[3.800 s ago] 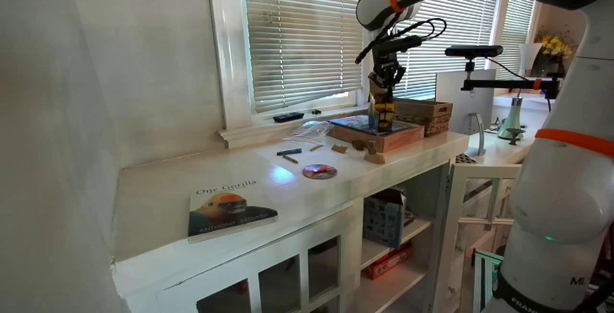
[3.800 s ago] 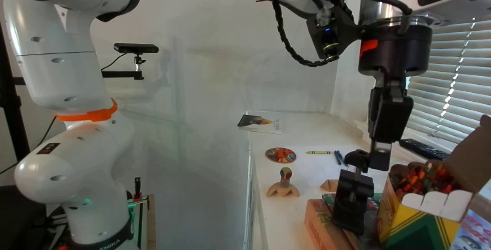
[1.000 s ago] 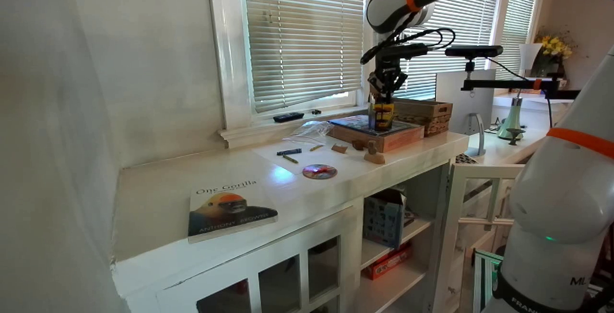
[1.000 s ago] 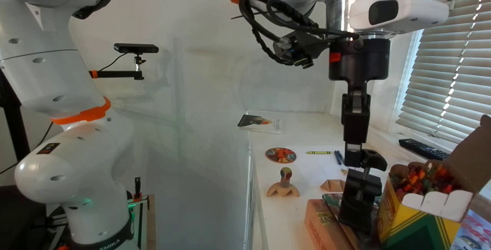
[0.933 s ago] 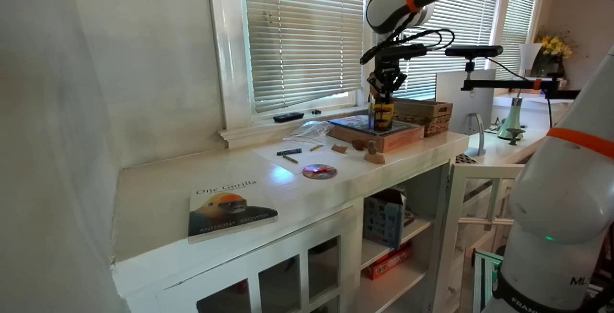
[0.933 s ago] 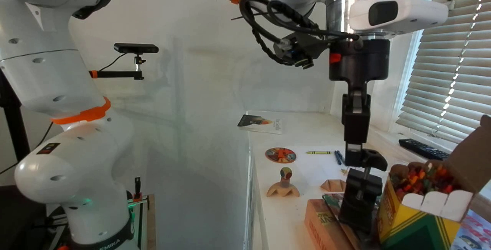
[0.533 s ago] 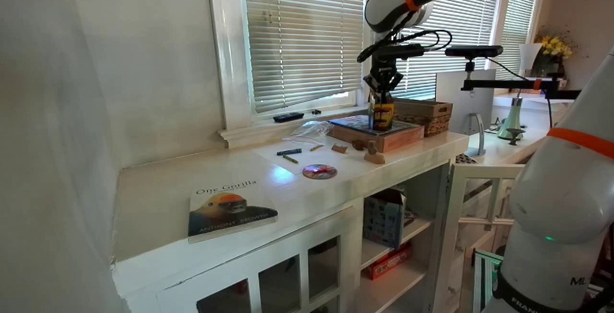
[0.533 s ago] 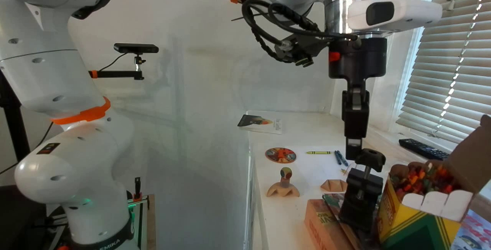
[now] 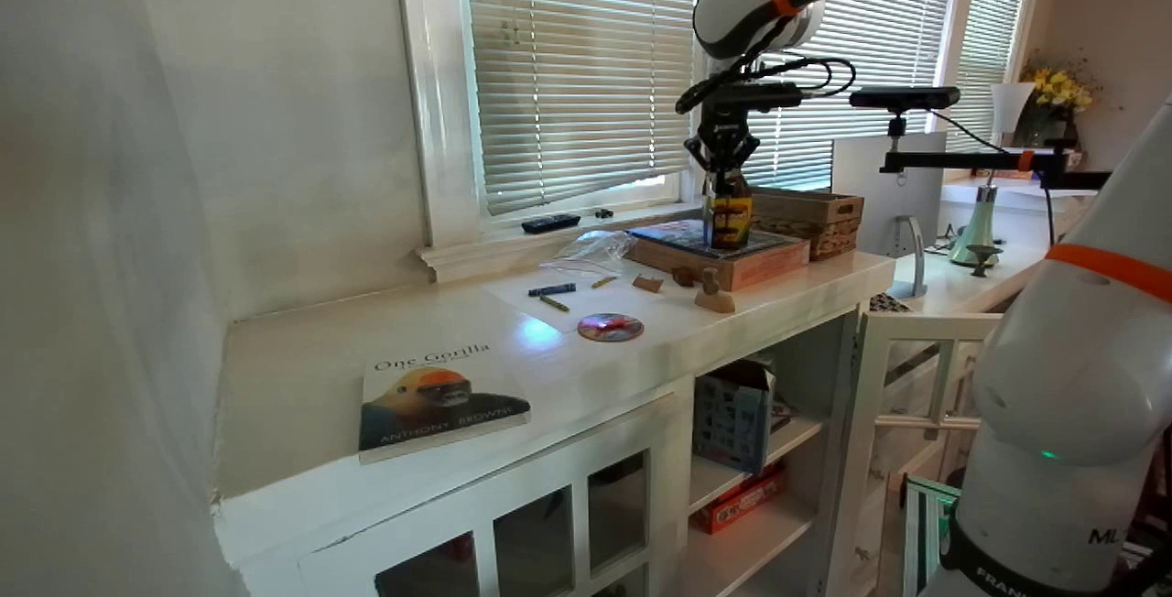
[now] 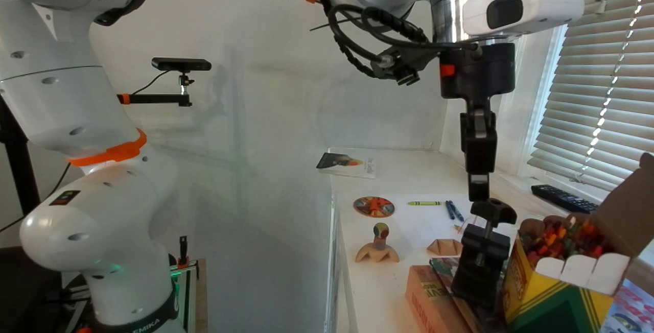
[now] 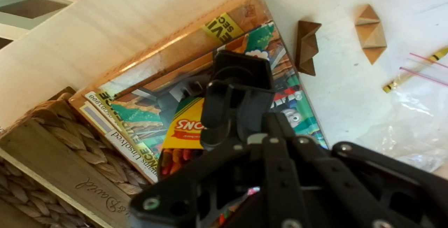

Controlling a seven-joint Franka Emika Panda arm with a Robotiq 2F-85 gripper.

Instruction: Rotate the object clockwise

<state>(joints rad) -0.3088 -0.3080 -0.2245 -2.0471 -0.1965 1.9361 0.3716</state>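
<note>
The object at my gripper is a black upright clamp-like piece [image 10: 480, 266] with a knob [image 10: 494, 210] on top. It stands on flat game boxes beside the crayon box, and also shows in the wrist view [image 11: 241, 69]. In an exterior view it overlaps the crayon box [image 9: 732, 222] and is hard to separate from it. My gripper [image 10: 479, 194] points straight down, fingertips just above the knob's left side; contact is unclear. In the wrist view the gripper [image 11: 275, 116] has its fingertips together, with nothing visible between them.
The open yellow crayon box [image 10: 567, 292] stands close beside the clamp. The game boxes [image 10: 434, 300] lie beneath. A wooden basket [image 9: 829, 231], a carved figure [image 10: 379, 246], a folded piece [image 10: 444, 247], a round disc [image 10: 374, 207], and a remote [image 10: 564, 198] are nearby. Window blinds rise behind.
Since 3.8 seconds ago, my gripper has turned upright and gone from the knob's right to its left; the clamp has shifted slightly right. Over the last second, the fingertips rose from beside the knob.
</note>
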